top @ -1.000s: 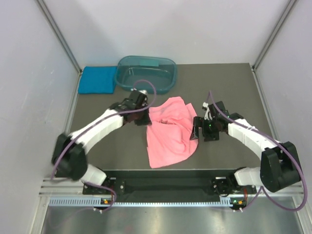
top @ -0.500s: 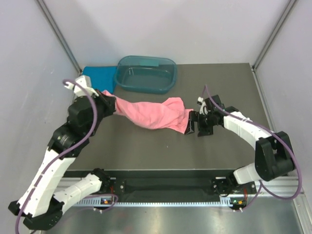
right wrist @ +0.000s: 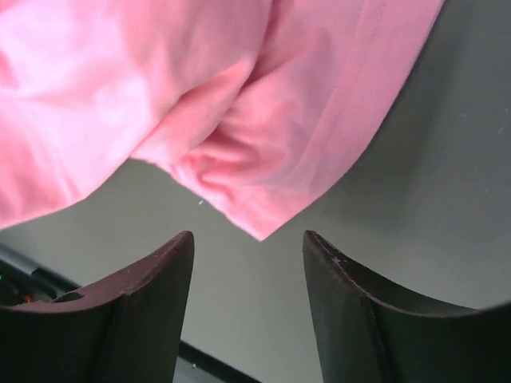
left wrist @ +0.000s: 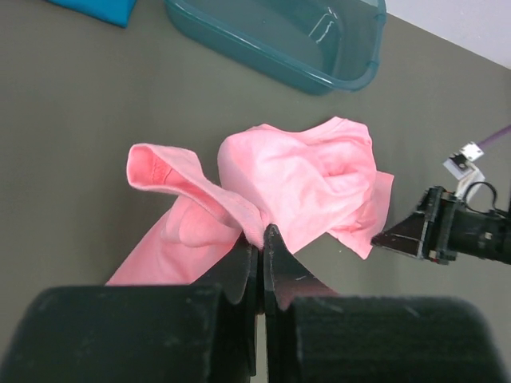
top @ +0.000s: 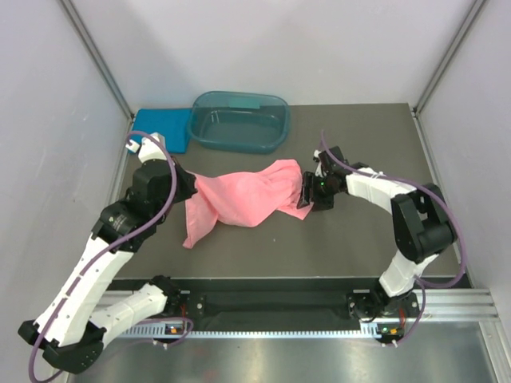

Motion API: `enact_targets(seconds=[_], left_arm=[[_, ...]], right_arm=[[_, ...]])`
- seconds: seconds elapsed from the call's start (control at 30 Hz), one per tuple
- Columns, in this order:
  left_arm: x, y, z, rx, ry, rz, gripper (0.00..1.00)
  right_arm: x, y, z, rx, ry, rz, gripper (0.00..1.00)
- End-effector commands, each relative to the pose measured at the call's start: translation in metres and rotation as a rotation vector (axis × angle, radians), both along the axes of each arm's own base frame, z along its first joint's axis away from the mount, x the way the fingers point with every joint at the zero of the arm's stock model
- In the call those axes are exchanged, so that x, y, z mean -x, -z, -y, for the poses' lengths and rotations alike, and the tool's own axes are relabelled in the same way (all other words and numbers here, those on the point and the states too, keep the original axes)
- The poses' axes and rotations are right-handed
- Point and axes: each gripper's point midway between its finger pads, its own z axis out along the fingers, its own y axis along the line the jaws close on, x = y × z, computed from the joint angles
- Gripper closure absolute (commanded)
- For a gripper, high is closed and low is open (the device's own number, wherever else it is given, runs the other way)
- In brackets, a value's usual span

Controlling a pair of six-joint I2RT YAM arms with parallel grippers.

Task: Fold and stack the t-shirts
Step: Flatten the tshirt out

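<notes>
Bright, even light; soft faint shadows

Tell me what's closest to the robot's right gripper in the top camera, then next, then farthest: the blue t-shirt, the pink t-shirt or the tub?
From the right gripper, in the top view:
1. pink t-shirt, its corner right at the fingertips, on the left.
2. tub, farther back and to the left.
3. blue t-shirt, in the back left corner.
</notes>
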Motion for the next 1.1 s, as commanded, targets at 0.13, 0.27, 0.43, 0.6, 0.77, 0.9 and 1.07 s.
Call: enact_targets(seconds=[0.13,0.27,0.43,0.6,0.77,0.9,1.07], left_arm=[[-0.01,-0.005,0.01,-0.007,0.036,0.022,1.0],[-0.011,-0.014,0.01,-0.03,0.05,0.033,1.0],[-0.004,-0.039,0.002,-0.021,0.036,0.073,1.0],[0.012,-0.09,-0.013,0.053,0.005,0.18,1.0],[0.034,-0.121,-0.034,0.112,-0.045,0.252,1.0],[0.07,-0.164,-0.063,0.18,-0.078,0.377,1.0],[0.107,-0.204,-0.09,0.236,-0.097,0.491,1.0]], right_arm=[[-0.028,0.014,-0.021,0.054,0.053,0.093,0.51],[-0.031,0.026,-0.018,0.097,0.094,0.075,0.6],[-0.046,0.034,-0.022,0.134,0.088,0.089,0.88],[-0.085,-0.019,-0.032,0.117,0.104,0.231,1.0],[-0.107,-0.133,-0.094,-0.113,0.005,0.443,1.0],[-0.094,-0.221,-0.179,-0.347,-0.141,0.608,1.0],[-0.096,-0.297,-0.241,-0.598,-0.183,0.682,1.0]])
